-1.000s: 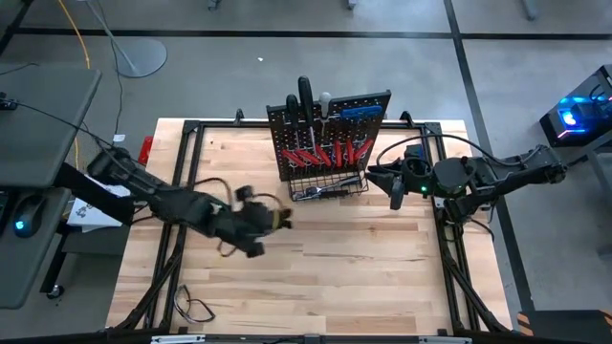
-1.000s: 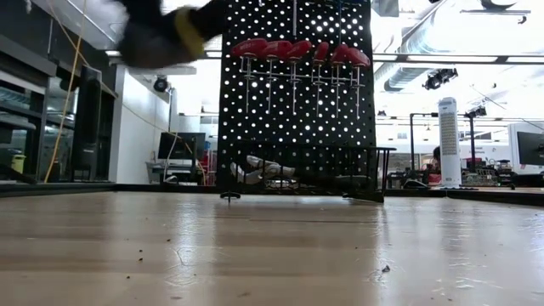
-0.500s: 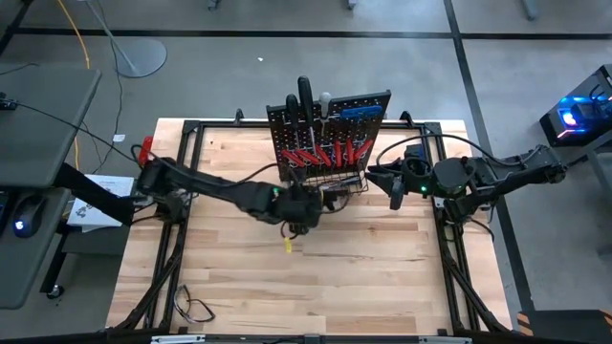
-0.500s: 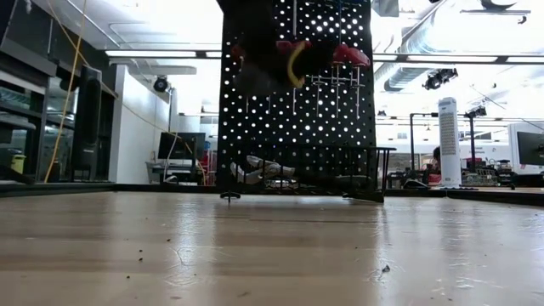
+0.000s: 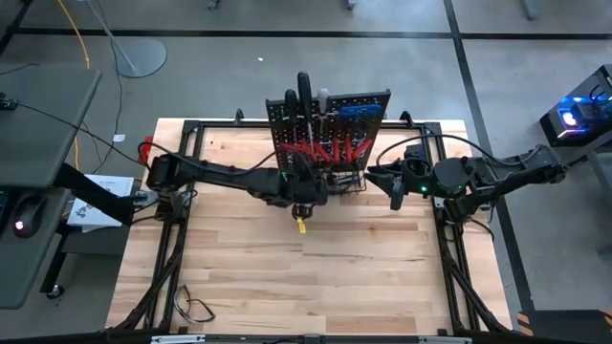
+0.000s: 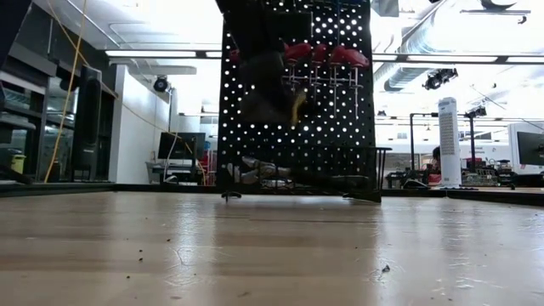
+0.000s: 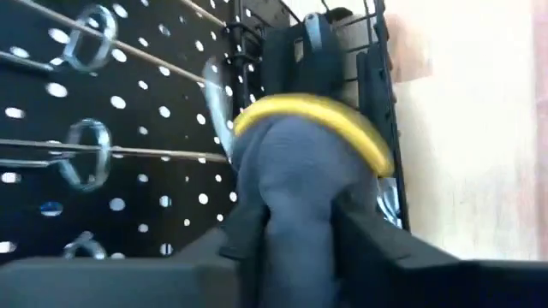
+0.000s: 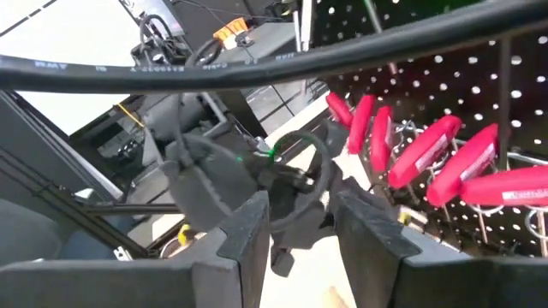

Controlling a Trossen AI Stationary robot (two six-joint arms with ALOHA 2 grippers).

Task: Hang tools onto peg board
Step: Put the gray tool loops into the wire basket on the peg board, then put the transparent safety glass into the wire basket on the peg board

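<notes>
The black peg board (image 5: 330,119) stands upright at the table's far middle, with several red-handled screwdrivers (image 5: 325,148) hanging on it and a wire basket (image 5: 342,186) at its base. My left gripper (image 5: 301,199) is right in front of the board, above the basket, opening around a grey-handled tool with a yellow band (image 7: 317,120). In the low view it is a dark shape (image 6: 268,81) in front of the board (image 6: 340,110). My right gripper (image 5: 382,179) waits open and empty at the board's right side. My left gripper has the tool's grey handle (image 7: 295,184) between its two opening fingers, just behind the yellow band. The fingers point down along the board's face toward the basket (image 7: 377,51). The tool sticks out past the fingertips and is clear of the table.
Silver and dark tools lie in the basket (image 6: 259,167). Empty ring hooks (image 7: 90,141) stick out of the board. A black cable loop (image 5: 196,308) lies at the near left. The black table frame (image 5: 191,129) runs round the wooden top. Bare table lies in front of the board.
My left gripper has swung from the table's left middle toward the right and far edge, up to the peg board, carrying the grey and yellow tool. Over the last half second it has come down in front of the board toward the basket.
</notes>
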